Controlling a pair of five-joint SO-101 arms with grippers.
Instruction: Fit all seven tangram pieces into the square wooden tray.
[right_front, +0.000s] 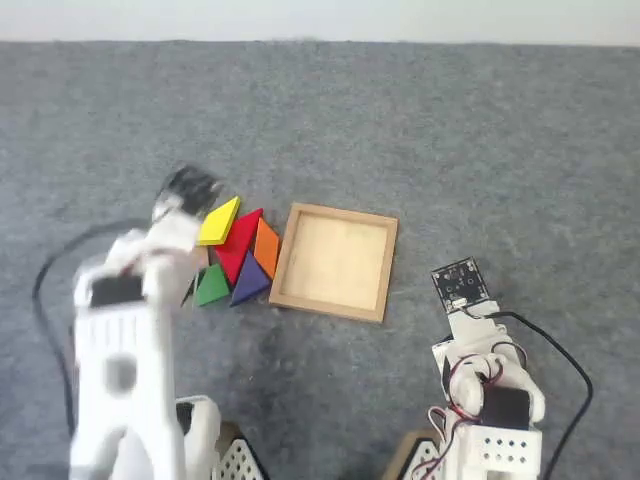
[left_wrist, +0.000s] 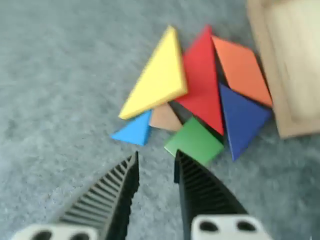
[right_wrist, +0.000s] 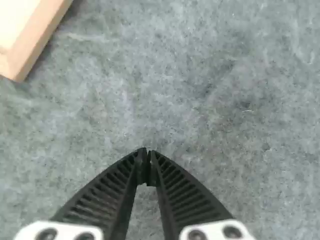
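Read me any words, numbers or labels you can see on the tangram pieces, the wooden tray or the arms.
No text can be read in any view.
On the tangram pieces: none, plain coloured faces.
On the wooden tray: none, bare wood.
On the circuit board atop the right arm: pale specks, too small to read.

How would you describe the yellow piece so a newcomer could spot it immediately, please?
Find the square wooden tray on the grey mat. Coloured pieces cluster beside it. The yellow triangle sits at the cluster's far corner beside the red triangle, the only yellow piece.
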